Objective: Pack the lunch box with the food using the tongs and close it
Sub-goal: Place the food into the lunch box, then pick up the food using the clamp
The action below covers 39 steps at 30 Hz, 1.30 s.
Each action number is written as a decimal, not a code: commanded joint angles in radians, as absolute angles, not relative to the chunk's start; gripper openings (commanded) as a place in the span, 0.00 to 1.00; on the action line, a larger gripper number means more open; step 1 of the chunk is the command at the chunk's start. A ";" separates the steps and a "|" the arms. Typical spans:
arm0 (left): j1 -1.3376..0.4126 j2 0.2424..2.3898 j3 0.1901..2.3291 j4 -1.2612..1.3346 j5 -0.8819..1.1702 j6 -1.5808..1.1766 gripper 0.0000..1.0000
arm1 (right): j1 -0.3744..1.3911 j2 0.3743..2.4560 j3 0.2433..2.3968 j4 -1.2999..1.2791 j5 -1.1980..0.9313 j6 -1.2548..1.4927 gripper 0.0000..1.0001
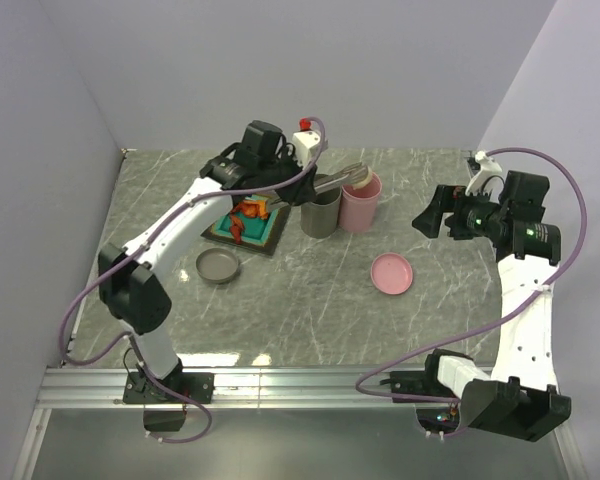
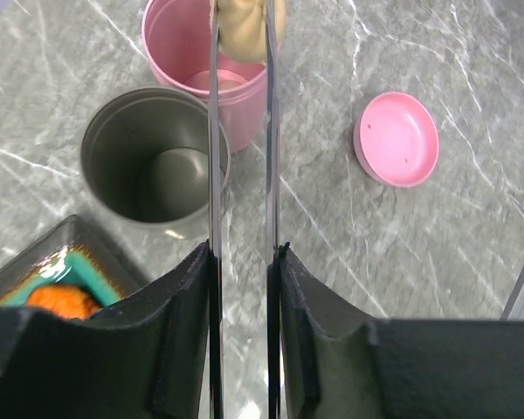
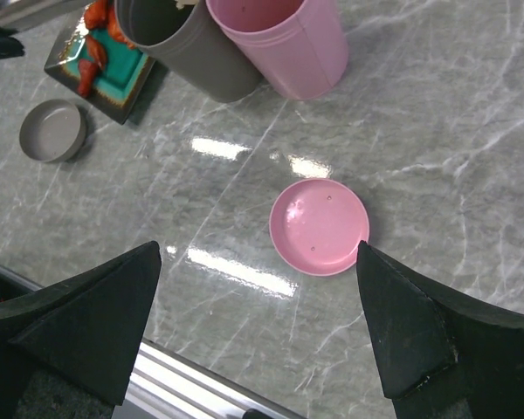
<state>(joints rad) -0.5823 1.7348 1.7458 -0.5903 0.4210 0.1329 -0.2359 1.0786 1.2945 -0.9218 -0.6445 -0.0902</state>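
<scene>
Top external, grey lid, pink lid, plate

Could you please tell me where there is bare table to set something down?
Bare table runs between the gray lid and the pink lid, to the near edge. It is crowded behind, where the plate, gray cup and pink cup stand close together.

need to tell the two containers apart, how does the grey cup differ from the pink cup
Colour: the grey cup is dark grey, the pink cup pale pink.
Place: the grey cup stands beside the square plate, the pink cup on the grey cup's far side from it.
Loading: the tongs hold a cream ball at the pink cup's mouth, not the grey cup's.
Shared: both stand upright, side by side, open-topped.
</scene>
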 commanded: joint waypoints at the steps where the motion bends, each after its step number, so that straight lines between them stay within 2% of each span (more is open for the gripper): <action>1: -0.592 1.762 1.841 -0.489 0.423 0.077 0.37 | -0.259 1.054 1.307 -0.920 -0.661 -0.091 1.00; 13: -0.595 1.878 1.902 -0.525 0.423 0.078 0.45 | -0.314 1.065 1.289 -0.899 -0.749 -0.078 1.00; 20: -0.597 1.888 1.927 -0.541 0.416 0.077 0.60 | -0.318 1.066 1.289 -0.907 -0.755 -0.084 1.00; 23: -0.597 1.885 1.942 -0.549 0.414 0.074 0.63 | -0.318 1.066 1.290 -0.907 -0.753 -0.086 1.00; 29: -0.591 1.829 2.011 -0.612 0.402 0.069 0.61 | -0.318 1.066 1.287 -0.910 -0.755 -0.094 1.00; 33: -0.540 1.708 1.919 -0.662 0.425 0.075 0.60 | -0.318 1.077 1.287 -0.913 -0.739 -0.101 1.00; 39: -0.344 1.499 1.740 -0.750 0.474 0.100 0.57 | -0.318 1.097 1.284 -0.916 -0.747 -0.113 1.00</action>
<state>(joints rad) -0.4252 1.6218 1.7985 -0.6971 0.4477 0.0864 -0.3084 1.0897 1.2881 -0.9211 -0.7418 -0.0978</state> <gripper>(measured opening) 0.578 0.996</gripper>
